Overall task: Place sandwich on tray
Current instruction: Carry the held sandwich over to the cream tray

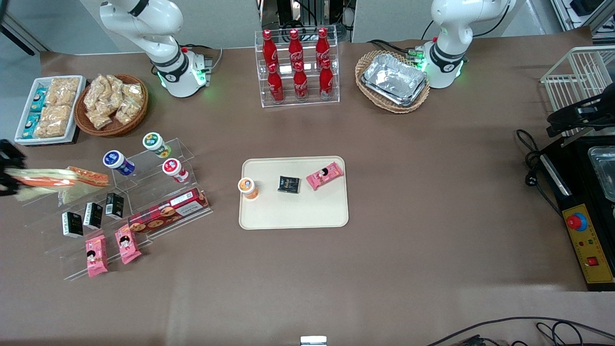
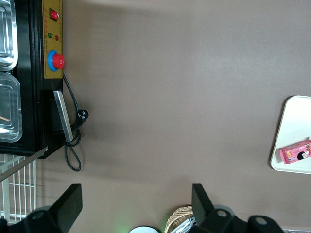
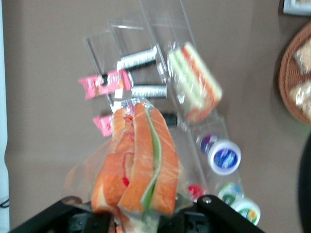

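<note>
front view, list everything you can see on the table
sandwich: 1, pale with orange stripe, held above the clear stand
tray: 1, cream, table centre
orange-lidded cup: 1, on tray
black packet: 1, on tray
pink packet: 1, on tray
cola bottles: 6, red, clear rack
foil trays: silver stack, wicker basket
snack basket: 1, brown, toward working arm's end
gripper: black, shut on sandwich

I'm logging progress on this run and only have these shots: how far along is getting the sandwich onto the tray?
Done: the pincer, at the working arm's end of the table above the clear display steps, has closed on the sandwich and holds it in the air. In hand: the carry. Left: the tray holds only a small cup, a dark packet and a pink packet, so the sandwich must cross over and be set down.
</note>
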### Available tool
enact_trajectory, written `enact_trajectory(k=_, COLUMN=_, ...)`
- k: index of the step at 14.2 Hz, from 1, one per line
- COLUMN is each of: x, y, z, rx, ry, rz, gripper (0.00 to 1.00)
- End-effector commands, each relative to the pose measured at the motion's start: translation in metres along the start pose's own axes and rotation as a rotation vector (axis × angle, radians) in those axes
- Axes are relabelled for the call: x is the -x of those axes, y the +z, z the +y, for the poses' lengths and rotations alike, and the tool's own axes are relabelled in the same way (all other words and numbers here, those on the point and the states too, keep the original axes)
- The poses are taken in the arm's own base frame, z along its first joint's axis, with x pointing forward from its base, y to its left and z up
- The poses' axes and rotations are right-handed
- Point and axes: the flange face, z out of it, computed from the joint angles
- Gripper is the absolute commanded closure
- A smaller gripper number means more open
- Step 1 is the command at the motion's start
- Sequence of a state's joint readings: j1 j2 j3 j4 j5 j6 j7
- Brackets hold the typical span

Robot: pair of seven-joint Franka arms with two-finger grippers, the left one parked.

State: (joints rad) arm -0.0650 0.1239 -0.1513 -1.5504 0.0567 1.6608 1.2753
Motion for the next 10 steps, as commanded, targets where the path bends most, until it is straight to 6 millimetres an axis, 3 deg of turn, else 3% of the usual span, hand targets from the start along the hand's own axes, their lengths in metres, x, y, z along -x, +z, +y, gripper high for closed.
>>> enact_trajectory(k=1, x=0.102, y=0.001, z=-0.020, rx=0.022, ry=0.092, rz=0.021, gripper=1.00)
enact_trajectory(k=6, x=0.280, y=0.048, z=-0.041, rx=-0.001, ry=0.269, rz=0.060, gripper=1.00)
enact_trajectory(k=10, x=0.370, y=0.107, z=-0.051, rx=-0.034, ry=0.406, rz=0.011, gripper=1.00)
